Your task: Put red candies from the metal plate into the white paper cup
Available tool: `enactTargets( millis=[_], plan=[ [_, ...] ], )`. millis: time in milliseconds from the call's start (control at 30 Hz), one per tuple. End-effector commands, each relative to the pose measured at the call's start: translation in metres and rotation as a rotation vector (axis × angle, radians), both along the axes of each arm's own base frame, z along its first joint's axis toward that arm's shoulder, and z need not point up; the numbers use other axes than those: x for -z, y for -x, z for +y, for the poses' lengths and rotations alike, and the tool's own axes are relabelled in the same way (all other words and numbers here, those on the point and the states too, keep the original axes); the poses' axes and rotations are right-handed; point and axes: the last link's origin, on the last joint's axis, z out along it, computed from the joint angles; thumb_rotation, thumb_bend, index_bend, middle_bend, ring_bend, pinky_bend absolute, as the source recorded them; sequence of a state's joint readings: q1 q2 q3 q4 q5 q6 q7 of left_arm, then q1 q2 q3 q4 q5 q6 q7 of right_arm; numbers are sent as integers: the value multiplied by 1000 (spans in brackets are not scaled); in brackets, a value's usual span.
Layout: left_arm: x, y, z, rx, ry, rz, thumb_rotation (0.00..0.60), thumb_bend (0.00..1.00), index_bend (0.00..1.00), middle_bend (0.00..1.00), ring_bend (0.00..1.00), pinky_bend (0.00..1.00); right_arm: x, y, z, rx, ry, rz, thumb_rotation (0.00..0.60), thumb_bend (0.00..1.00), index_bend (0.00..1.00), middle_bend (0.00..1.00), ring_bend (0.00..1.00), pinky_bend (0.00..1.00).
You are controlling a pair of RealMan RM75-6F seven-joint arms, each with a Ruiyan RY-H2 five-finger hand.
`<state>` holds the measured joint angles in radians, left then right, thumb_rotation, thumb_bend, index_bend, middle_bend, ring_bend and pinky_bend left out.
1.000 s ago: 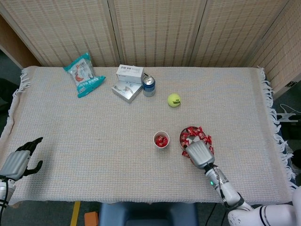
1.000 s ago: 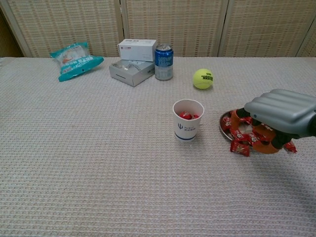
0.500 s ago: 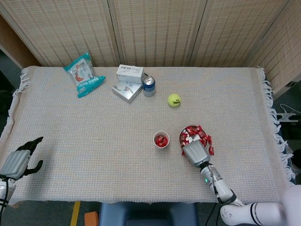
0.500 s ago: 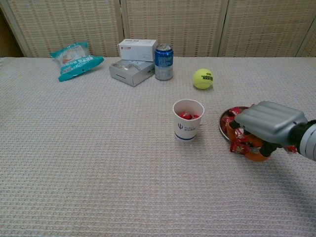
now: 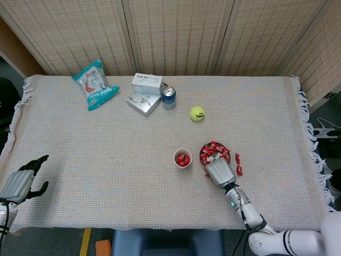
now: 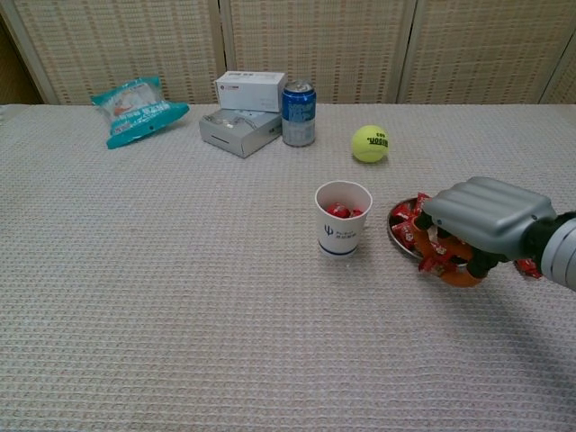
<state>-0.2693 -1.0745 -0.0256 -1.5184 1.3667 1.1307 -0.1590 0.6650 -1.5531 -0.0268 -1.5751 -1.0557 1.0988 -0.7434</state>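
A few red candies [image 6: 338, 211] already lie in the white paper cup [image 6: 343, 219] left of my right hand [image 6: 486, 216]; I cannot tell whether its curled fingers hold any, above the full metal plate [image 6: 402, 241].

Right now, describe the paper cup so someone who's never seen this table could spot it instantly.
Start at the cloth-covered table, then find the yellow tennis ball right of centre. Nearer the robot stands the white paper cup, upright, with red candies inside, just left of the metal plate. It is the only open white container; the can is blue.
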Motion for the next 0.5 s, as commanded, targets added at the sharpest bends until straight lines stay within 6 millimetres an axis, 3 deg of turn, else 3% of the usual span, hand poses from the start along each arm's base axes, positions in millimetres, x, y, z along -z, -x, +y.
enactTargets(
  millis=[33,333,500],
  plan=[
    [0,0,0,1,0,0,600,447,0,106,109,205,-19,-13,-2,-4,33,-90,600,219,598,856,800,1000],
    [-1,0,0,1,-2,-4,600,447,0,106,109,206,-53,-70,-9,-12,-21,-321,600,218,576,856,800,1000],
    [-1,0,1,2,1,-6,600,447,0,106,109,206,-46,-94,-23,-39,-15,-304,600,218,576,856,800,1000]
  ],
)
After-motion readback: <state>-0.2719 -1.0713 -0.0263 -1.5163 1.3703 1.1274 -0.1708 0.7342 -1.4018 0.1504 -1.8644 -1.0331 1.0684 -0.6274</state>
